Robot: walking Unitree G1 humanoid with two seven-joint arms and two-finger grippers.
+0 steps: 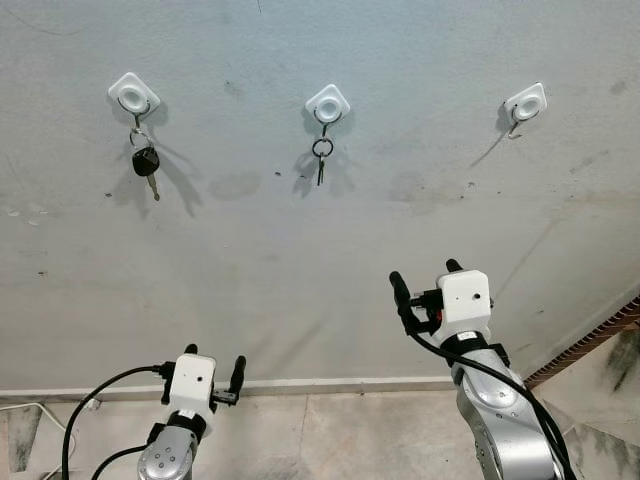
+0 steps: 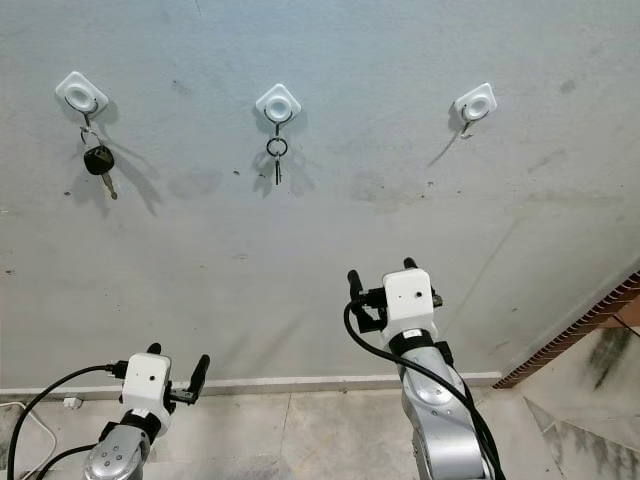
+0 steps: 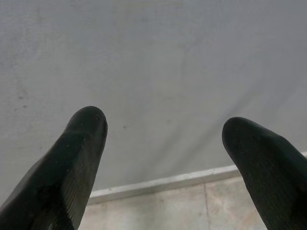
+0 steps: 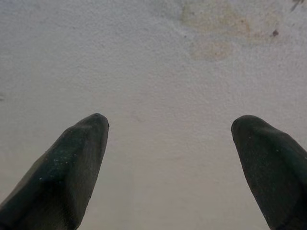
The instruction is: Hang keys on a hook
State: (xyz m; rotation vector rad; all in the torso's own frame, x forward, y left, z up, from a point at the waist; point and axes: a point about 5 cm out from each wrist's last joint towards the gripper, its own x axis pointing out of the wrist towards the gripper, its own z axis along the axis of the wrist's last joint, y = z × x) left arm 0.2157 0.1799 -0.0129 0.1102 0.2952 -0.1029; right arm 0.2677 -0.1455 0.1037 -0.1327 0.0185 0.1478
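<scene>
While both claws hang open with nothing in them, the keys are already up on the wall. The right claw (image 1: 428, 283) is lifted higher than the other one, with its two black fingers apart and pointing at the bare grey wall (image 1: 300, 260). Its wrist view shows the fingers (image 4: 67, 167) wide, with plain wall between them. The left claw (image 1: 213, 371) sits low, near the white strip where the wall meets the floor (image 1: 330, 430), and its fingers (image 3: 72, 158) are spread too.

Well above the right claw and a bit to its left, a small key on a ring (image 1: 321, 155) hangs from the middle hook (image 1: 327, 103). Far up and to the left of both claws, a black car key (image 1: 146, 163) hangs from the left hook (image 1: 133, 94). Up and to the right of the right claw, the right hook (image 1: 525, 103) has nothing on it.

It looks like the hanging job is done or nearly done. To do this part well, the right claw should move away slow and straight, keep its fingers open, and stay clear of the small key so it does not get bumped off. The left claw can just stay low.
</scene>
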